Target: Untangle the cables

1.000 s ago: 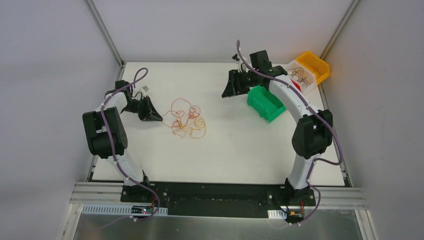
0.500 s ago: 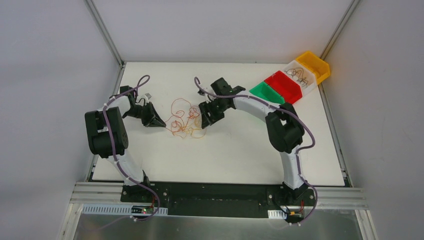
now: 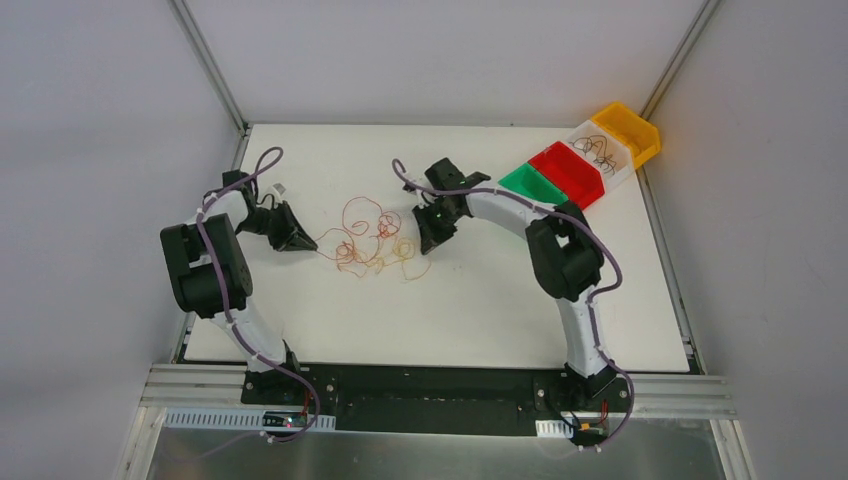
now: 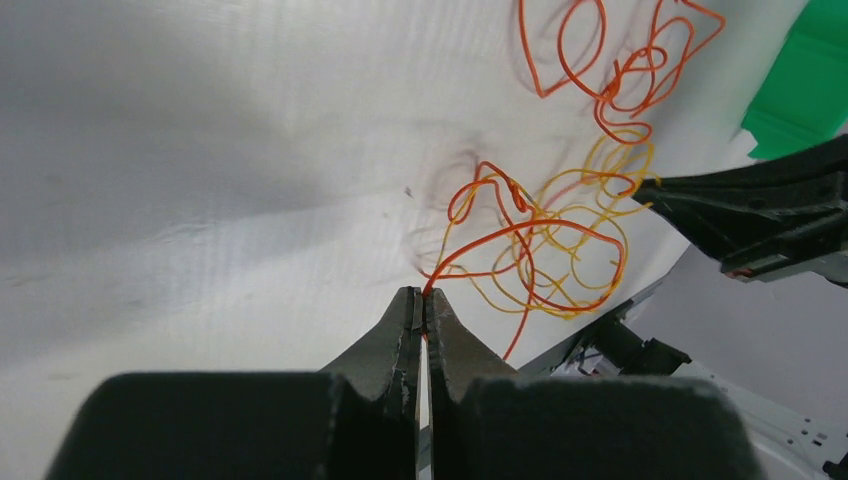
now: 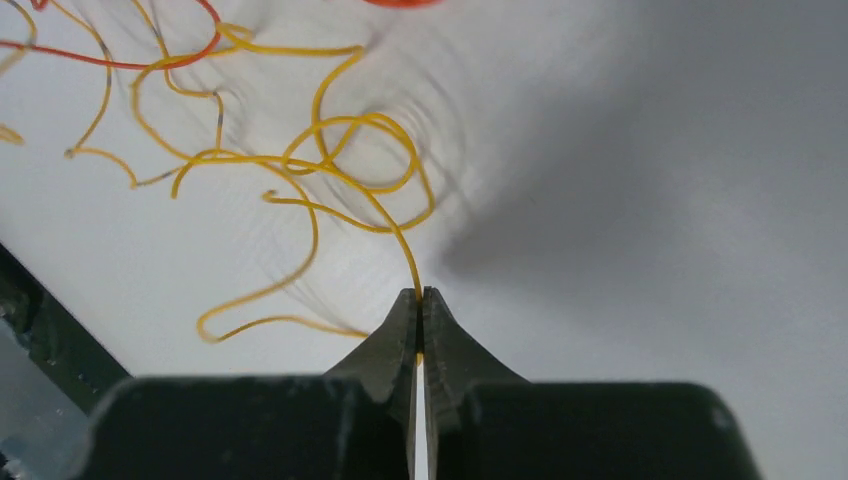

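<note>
Orange, red and yellow, the cables [image 3: 368,238] lie as one loose knot on the white table [image 3: 480,300], roughly midway between my two arms in the top view. The left gripper [image 3: 312,243] sits at the knot's left edge and the right gripper [image 3: 426,246] at its right edge. The tangle's long axis therefore runs left to right between them, each arm about equally near its own end. A green bin [image 3: 528,183], a red bin [image 3: 568,170], a white bin [image 3: 618,172] and a yellow bin [image 3: 630,132] stand in a row at the far right corner, well apart from the knot. Dark wires [image 3: 598,152] lie in the white one. Left wrist view: the jaws are pressed together on an orange-red wire [image 4: 490,232], which runs from the tips into loops ahead and to the right, crossing yellow strands there. Right wrist view: the jaws likewise pinch a yellow wire [image 5: 395,225], which curves off ahead and to the left into open loops. I judge the coming move to be a pull apart along that axis, left arm leftward and right arm rightward. The surface is flat and smooth, with room on both sides, and grey walls [image 3: 420,60] close the cell. Risk noted: strands may snag at the crossings and drag the whole knot.
</note>
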Robot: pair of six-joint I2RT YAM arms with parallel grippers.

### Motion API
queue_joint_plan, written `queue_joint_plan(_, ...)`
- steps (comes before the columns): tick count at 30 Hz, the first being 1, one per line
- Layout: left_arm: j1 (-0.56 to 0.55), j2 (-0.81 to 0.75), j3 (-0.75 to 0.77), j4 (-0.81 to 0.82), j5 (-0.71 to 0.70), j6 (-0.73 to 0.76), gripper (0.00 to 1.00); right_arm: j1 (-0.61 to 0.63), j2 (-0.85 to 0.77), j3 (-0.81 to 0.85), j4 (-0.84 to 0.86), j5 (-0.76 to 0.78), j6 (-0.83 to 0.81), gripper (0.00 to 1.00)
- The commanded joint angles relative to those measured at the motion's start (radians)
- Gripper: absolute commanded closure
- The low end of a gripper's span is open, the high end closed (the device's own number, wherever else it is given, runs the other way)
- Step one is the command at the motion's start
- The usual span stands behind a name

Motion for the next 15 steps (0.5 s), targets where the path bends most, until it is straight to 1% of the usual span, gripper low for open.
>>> queue_joint_plan(1,0.084,-0.019,0.047,-0.040,-0.059,0.084,1.00,-0.126,-0.252,0.026,-0.088,-0.055,-0.029,1.00)
queue_joint_plan(4,0.113,-0.003,0.072,-0.052,-0.077,0.128,1.00,-0.184,-0.336,0.109,-0.120,-0.114,-0.032,1.00)
queue_joint_plan(7,0.124,0.021,0.109,-0.062,-0.083,0.140,1.00,-0.245,-0.376,0.204,-0.134,-0.166,-0.005,1.00)
queue_joint_plan(12,0.134,0.074,0.154,-0.094,-0.157,0.186,1.00,-0.355,-0.373,0.404,-0.113,-0.275,0.109,1.00)
queue_joint_plan(15,0.144,0.078,0.158,-0.098,-0.197,0.213,1.00,-0.394,-0.367,0.513,-0.067,-0.276,0.153,1.00)
